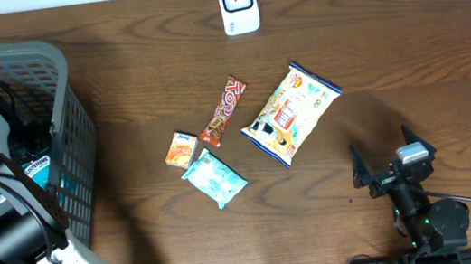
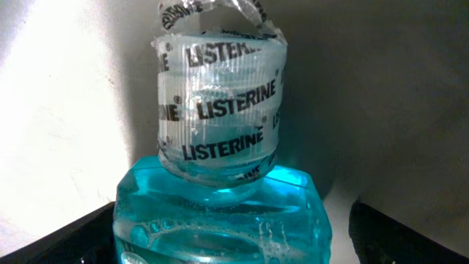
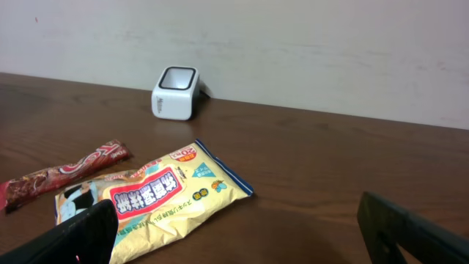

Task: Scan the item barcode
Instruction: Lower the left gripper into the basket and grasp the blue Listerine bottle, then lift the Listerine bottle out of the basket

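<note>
1. The dark wooden surface (image 1: 390, 57) carries all the loose goods in its middle, with a pale wall behind its far edge.
2. A grey plastic basket (image 1: 77, 171) stands at the left end, and the left arm reaches down into it.
3. The left claw (image 2: 234, 246) is spread wide, one finger on each side of a blue mouthwash bottle (image 2: 220, 169) inside the basket. A gap shows on the right side, so nothing is clamped.
4. The right claw (image 1: 392, 164) is held level, well above the near right part of the surface, spread wide and empty, well apart from the goods.
5. A yellow snack bag (image 1: 290, 112) lies flat near the centre.
6. A red-brown chocolate bar (image 1: 222, 111) lies just left of the bag.
7. A light-blue pouch (image 1: 215, 177) lies nearer the front, touching a small orange box (image 1: 181, 149).
8. The white scanner (image 1: 238, 3) stands at the far edge, by the wall.
</note>
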`<state>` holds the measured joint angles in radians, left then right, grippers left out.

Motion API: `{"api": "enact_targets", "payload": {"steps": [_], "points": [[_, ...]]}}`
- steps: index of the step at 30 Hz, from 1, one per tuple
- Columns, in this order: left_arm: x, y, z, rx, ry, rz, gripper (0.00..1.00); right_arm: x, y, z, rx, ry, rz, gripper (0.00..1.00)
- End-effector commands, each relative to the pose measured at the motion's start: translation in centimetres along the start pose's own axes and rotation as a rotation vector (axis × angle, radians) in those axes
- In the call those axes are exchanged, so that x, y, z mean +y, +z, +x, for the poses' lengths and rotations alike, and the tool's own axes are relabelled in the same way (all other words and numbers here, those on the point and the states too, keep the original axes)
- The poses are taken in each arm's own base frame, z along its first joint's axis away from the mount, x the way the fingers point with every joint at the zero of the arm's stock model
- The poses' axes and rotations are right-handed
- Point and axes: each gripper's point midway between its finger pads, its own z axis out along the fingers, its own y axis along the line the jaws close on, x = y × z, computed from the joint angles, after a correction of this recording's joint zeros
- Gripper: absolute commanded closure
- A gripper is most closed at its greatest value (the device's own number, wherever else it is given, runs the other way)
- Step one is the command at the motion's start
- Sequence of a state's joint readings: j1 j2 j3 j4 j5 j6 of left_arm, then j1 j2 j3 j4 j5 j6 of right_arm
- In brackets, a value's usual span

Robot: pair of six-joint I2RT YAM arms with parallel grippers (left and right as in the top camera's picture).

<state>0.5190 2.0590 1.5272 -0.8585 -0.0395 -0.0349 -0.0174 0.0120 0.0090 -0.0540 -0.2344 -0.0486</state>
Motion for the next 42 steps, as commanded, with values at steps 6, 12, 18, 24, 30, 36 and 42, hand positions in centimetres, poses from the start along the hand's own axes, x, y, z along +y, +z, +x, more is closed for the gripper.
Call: {"api": "enact_targets", "payload": {"steps": [6,12,18,24,30,36,42], "points": [[0.0,2.7,2.2,0.088,-0.044,-0.009,0.02,0.1,0.0,0.1,-0.001,-0.001,-0.004,0.01],[0.0,3.6,2.4,0.077,-0.045,-0.008,0.08,0.1,0.0,0.1,-0.001,-0.001,-0.004,0.01],[-0.1,4.2,2.3,0.058,-0.046,-0.008,0.43,0.1,0.0,0.1,-0.001,-0.002,-0.004,0.01],[1.0,3.9,1.9,0.043,-0.045,-0.066,0.56,0.1,0.0,0.1,-0.001,-0.001,-0.004,0.01],[1.2,1.3,0.7,-0.005,-0.052,-0.066,0.59,0.1,0.0,0.1,-0.001,-0.001,-0.004,0.01],[1.6,-5.0,-1.1,-0.167,-0.073,-0.045,0.59,0.1,0.0,0.1,-0.001,-0.001,-0.004,0.01],[2.5,-16.0,-2.0,-0.456,-0.112,-0.007,0.59,0.1,0.0,0.1,-0.001,-0.001,-0.004,0.01]]}}
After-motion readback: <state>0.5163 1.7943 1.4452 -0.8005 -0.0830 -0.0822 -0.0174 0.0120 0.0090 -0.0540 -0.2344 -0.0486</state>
